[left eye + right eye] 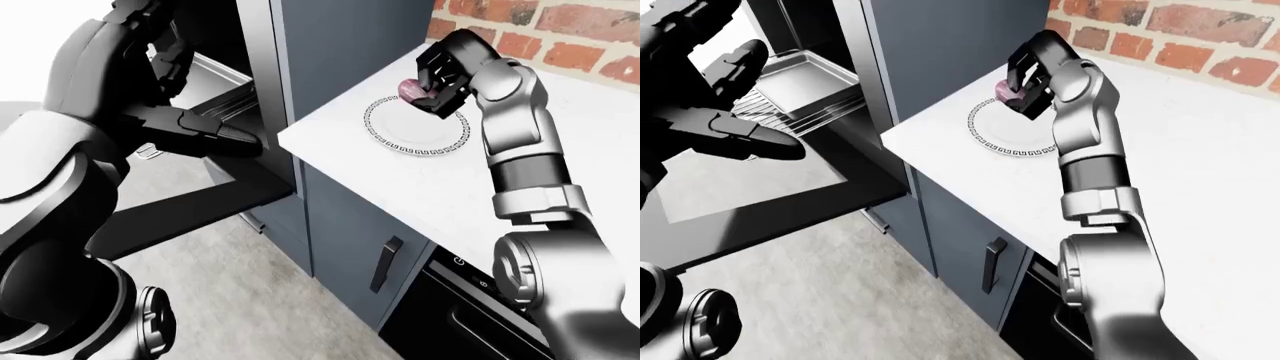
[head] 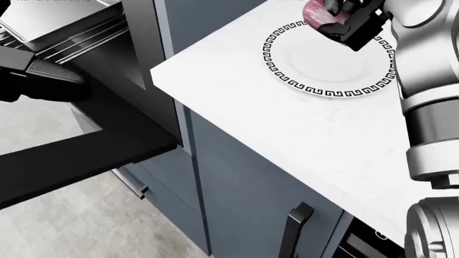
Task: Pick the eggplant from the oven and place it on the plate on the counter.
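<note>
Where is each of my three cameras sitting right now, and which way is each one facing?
Head view: on the head, looking steeply down at the white counter; shows the right hand holding the purple eggplant above the round white plate with black key-pattern rim.
Left-eye view: on the head, looking out over the arms; shows the dark left hand near the open black oven door.
Right-eye view: paired eye, nearly the same scene.
All three share plate, eggplant and oven door.
</note>
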Motion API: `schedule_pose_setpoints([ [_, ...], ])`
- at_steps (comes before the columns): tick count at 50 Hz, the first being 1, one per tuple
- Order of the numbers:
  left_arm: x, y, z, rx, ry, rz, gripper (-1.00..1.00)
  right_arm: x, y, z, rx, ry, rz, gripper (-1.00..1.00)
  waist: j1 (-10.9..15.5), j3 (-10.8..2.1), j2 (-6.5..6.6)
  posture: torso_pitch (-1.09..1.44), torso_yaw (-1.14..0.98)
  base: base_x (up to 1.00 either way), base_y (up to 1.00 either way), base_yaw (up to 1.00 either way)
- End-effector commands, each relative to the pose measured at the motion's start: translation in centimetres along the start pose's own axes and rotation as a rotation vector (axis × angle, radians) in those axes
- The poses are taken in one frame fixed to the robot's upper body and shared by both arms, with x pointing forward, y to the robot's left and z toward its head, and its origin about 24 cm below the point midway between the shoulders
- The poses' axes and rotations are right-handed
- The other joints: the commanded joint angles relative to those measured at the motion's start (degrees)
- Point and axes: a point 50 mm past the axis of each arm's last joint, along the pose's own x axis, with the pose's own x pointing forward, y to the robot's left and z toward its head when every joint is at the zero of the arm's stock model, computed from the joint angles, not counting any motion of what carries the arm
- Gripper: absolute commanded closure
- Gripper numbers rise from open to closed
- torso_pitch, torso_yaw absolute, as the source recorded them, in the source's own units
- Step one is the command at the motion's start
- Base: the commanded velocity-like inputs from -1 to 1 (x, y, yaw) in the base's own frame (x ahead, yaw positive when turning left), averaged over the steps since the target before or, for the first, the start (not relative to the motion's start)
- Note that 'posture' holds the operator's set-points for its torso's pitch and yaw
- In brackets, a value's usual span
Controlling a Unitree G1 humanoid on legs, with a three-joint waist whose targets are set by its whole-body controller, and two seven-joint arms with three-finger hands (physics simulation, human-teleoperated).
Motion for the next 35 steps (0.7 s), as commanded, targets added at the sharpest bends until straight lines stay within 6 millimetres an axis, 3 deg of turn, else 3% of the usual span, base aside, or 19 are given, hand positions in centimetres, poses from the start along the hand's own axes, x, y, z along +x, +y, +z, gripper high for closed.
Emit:
schedule_pose_setpoints([
  [1, -0.1, 0.2, 1.1, 0.01, -0.071, 0.023, -1.0, -0.3, -2.0, 1.9, -0.008, -0.083, -0.091, 0.98, 0.0, -1.84, -0.12, 0.03, 0.0, 0.0, 0.0, 0.0],
  [30, 0.4, -0.3, 0.3, 0.011, -0.058, 0.012, -1.0, 1.1, -0.4, 0.3, -0.034, -0.017, -0.091, 0.99, 0.19, -2.29, -0.35, 0.03, 0.0, 0.0, 0.0, 0.0],
  [31, 0.4, -0.3, 0.3, 0.012, -0.058, 0.011, -1.0, 1.1, -0.3, 0.1, -0.036, -0.012, -0.09, 0.87, 0.2, -2.31, -0.36, 0.03, 0.0, 0.0, 0.0, 0.0],
  [35, 0.5, -0.2, -0.1, 0.011, -0.053, 0.015, -1.0, 1.2, 0.0, -0.4, -0.051, 0.006, -0.098, 0.74, 0.22, -2.32, -0.37, 0.03, 0.0, 0.0, 0.0, 0.0],
])
